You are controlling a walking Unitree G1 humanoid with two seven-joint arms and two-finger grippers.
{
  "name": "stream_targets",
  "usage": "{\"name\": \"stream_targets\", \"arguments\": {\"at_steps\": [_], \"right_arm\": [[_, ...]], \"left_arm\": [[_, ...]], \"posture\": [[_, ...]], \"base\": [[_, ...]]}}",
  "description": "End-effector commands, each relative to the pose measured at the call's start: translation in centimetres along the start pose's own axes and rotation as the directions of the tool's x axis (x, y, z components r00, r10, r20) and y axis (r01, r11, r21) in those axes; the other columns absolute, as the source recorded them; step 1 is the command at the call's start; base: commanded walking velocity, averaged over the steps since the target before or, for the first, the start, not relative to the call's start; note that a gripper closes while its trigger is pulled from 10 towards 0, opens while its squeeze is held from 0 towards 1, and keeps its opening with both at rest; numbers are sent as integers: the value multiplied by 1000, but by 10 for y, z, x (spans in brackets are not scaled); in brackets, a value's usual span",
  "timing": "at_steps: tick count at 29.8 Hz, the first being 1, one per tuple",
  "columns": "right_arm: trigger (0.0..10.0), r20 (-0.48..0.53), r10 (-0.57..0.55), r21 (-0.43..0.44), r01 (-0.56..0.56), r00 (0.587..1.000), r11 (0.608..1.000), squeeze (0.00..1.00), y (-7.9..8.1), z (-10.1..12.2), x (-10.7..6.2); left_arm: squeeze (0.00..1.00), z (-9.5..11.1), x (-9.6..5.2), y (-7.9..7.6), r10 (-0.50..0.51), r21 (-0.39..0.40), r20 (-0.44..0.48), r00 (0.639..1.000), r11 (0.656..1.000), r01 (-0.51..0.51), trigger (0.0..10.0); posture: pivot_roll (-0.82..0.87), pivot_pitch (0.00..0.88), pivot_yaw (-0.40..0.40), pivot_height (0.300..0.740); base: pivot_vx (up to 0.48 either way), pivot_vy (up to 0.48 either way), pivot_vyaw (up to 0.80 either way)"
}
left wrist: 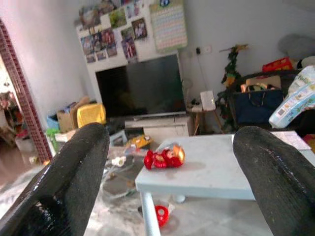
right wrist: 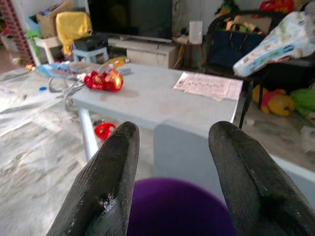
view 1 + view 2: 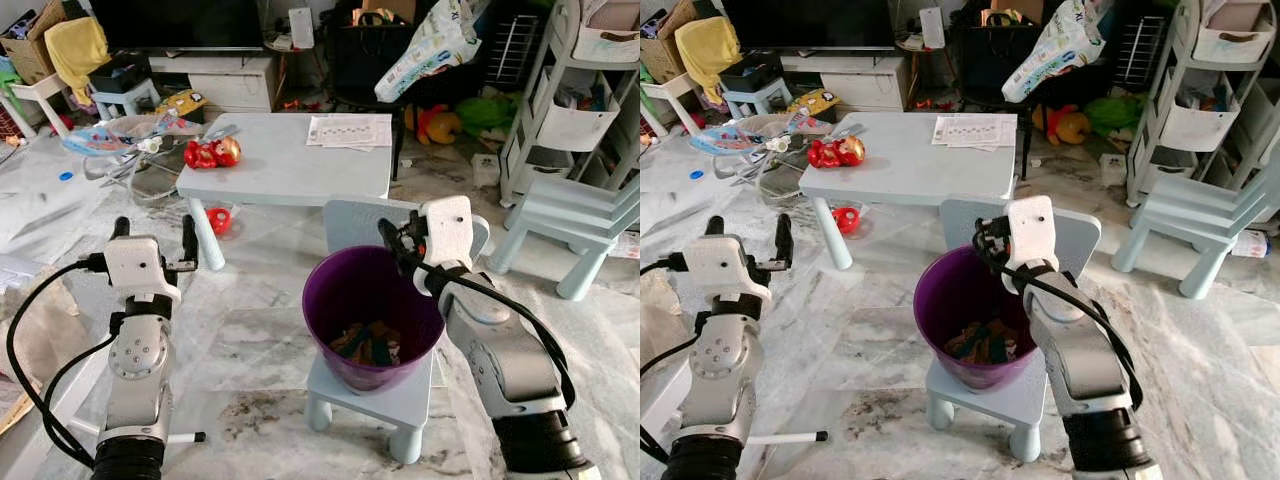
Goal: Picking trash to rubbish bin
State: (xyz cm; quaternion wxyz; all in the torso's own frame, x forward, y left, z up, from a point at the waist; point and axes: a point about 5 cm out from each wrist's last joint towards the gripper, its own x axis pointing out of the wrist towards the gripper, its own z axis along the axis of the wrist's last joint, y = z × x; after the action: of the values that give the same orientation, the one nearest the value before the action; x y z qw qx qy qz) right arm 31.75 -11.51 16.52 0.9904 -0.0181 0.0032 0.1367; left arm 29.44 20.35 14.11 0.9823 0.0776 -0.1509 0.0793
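Left eye view: one purple rubbish bin (image 3: 372,318) standing on one small pale-blue chair (image 3: 378,400), already holding a layer of mixed scraps (image 3: 366,343). Right gripper (image 3: 392,246) poised at the bin's far rim, fingers apart and empty. Left gripper (image 3: 155,241) raised to the left, well apart from the bin, fingers spread wide, nothing between them, aimed at one low pale-blue table (image 3: 300,170) beyond. On that table: one red toy (image 3: 211,152) near the left edge, one sheet of printed paper (image 3: 348,130) toward the back. Under the table's left corner, one small red ring-shaped object (image 3: 219,220) on the marble floor (image 3: 240,330). Probably between drops, searching for the next piece. Best done by stepping nearer first, lowering open fingers squarely over the item, closing firmly, then releasing only above the bin's mouth.
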Motion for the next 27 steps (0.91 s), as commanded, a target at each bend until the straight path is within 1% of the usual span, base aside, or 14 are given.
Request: {"name": "stream_targets", "arguments": {"at_steps": [1,7,11,14,16,17,19,23,27], "right_arm": [[10000,31,-4,-12,5,1000,1000,0,0,5,3],[10000,36,3,-12,-3,999,1000,0,0,3,5],[10000,44,4,-9,-4,999,1000,0,-1,3,7],[10000,48,7,-8,-6,999,1000,0,-2,3,8],[10000,34,7,-3,-7,999,1000,0,-3,1,9],[10000,34,7,-3,-7,999,1000,0,-3,1,9],[10000,7,-1,35,1,1000,999,0,-4,-3,9],[10000,17,5,37,-5,1000,999,0,-4,-2,10],[10000,20,5,40,-6,1000,999,0,-4,-2,10]], "left_arm": [[0,4,-3,-6,-12,27,-16,1000,1000,13,10000],[0,5,-5,-13,-21,2,-42,999,1000,21,10000],[0,7,-3,-15,-10,-5,-60,998,1000,9,10000],[0,10,1,-13,17,8,-73,997,1000,-17,10000],[0,11,6,-8,56,58,-68,996,997,-52,10000],[0,11,6,-8,56,58,-68,996,997,-52,10000],[0,9,7,-4,89,76,-94,992,994,-82,10000],[0,9,9,0,121,88,-117,986,990,-111,10000],[0,10,9,-1,124,93,-117,985,989,-113,10000]], "posture": [[-11,21,39,740],[-13,16,36,740],[-16,12,34,740],[-16,11,32,740],[-16,11,32,740],[-16,11,32,740],[-15,9,33,740],[-15,11,37,740],[-14,14,39,740]], "base": [[0,0,750],[0,0,792],[0,0,800],[0,0,800],[0,0,800],[0,0,800],[0,0,800],[0,0,800],[0,0,800]]}}
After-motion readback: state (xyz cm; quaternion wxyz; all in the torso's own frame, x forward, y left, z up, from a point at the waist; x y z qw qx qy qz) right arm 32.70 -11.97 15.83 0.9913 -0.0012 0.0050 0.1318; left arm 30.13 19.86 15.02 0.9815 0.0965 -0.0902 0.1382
